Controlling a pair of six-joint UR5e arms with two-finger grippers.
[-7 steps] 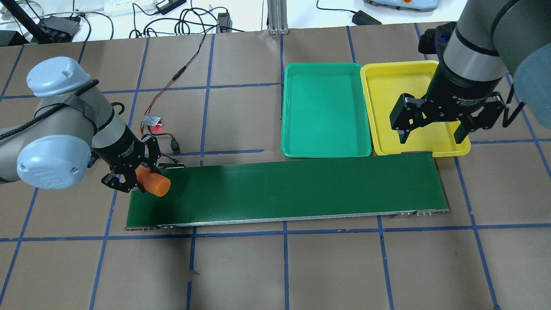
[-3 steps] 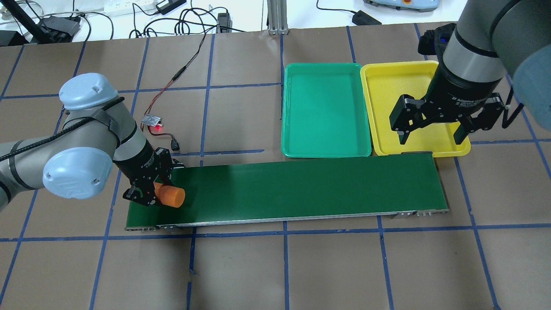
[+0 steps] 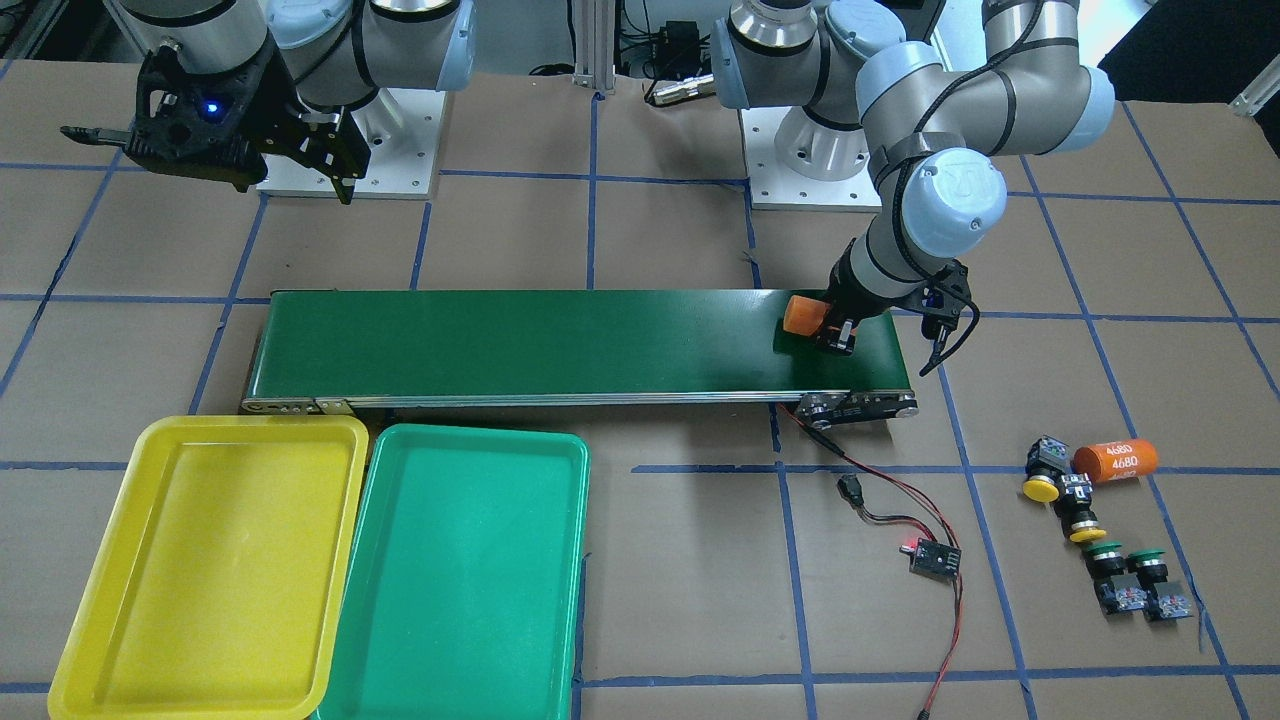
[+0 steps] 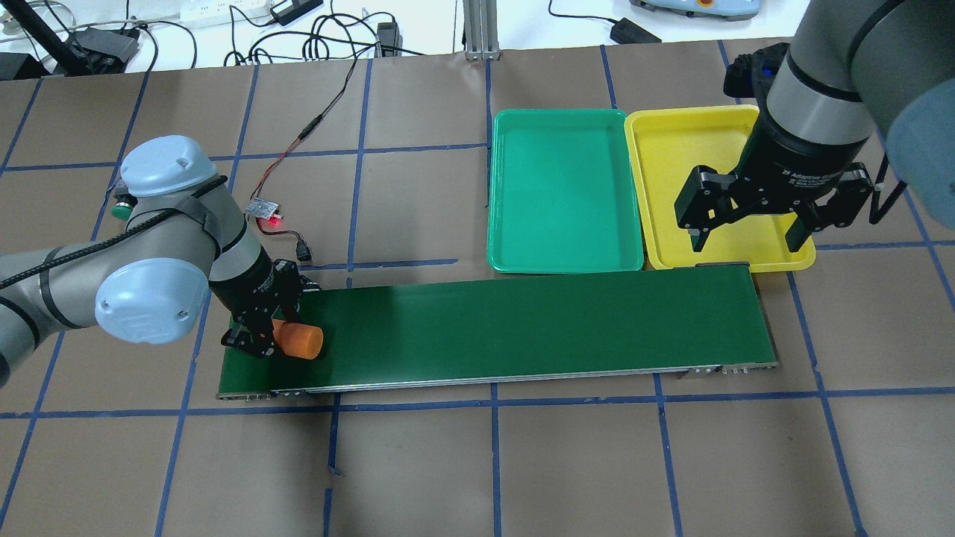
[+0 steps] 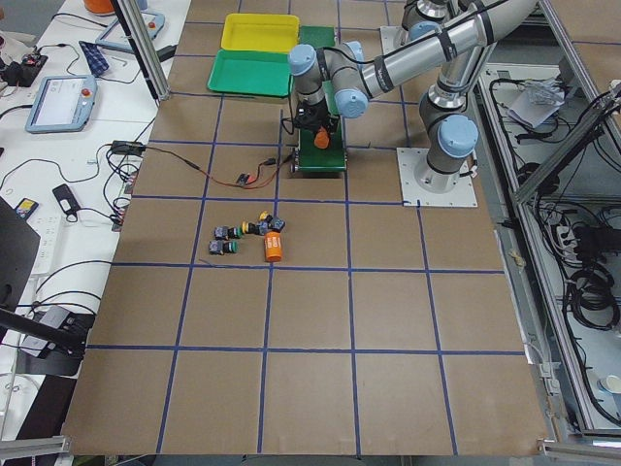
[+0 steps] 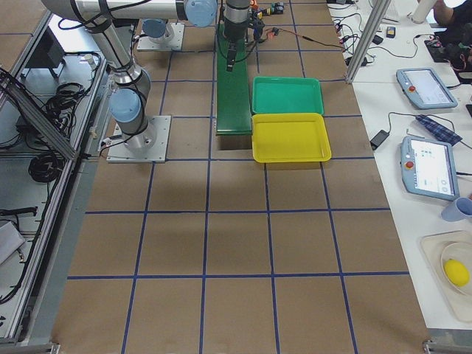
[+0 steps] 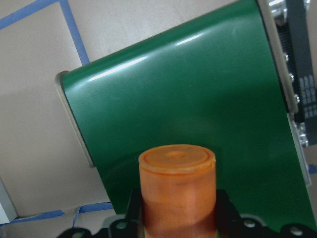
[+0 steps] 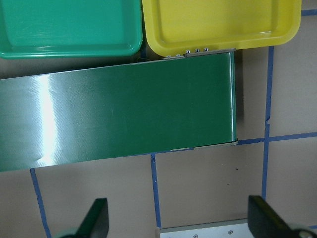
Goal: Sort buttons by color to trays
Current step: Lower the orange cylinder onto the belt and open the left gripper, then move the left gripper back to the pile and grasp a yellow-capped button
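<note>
Two yellow-capped buttons [image 3: 1042, 485] and two green-capped buttons [image 3: 1106, 558] lie in a cluster on the brown table, beyond the belt's end on my left side. They also show as the buttons [image 5: 241, 237] in the exterior left view. My left gripper [image 4: 270, 339] is opening around an orange cylinder [image 4: 300, 341], held low over the left end of the belt. The cylinder [image 7: 177, 186] shows at the bottom of the left wrist view. My right gripper [image 4: 746, 235] hangs open with nothing in it, over the table on my side of the belt, near its right end. The green tray [image 4: 565, 190] sits beside the yellow tray.
The long dark green conveyor belt [image 4: 522, 328] runs across the table in front of both trays. A second orange cylinder [image 3: 1116, 460] lies by the buttons. A small circuit board [image 3: 934, 558] with red and black wires lies near the belt's left end.
My left arm has brought the orange cylinder a little lower over the belt's left end. The right arm has stayed put.
</note>
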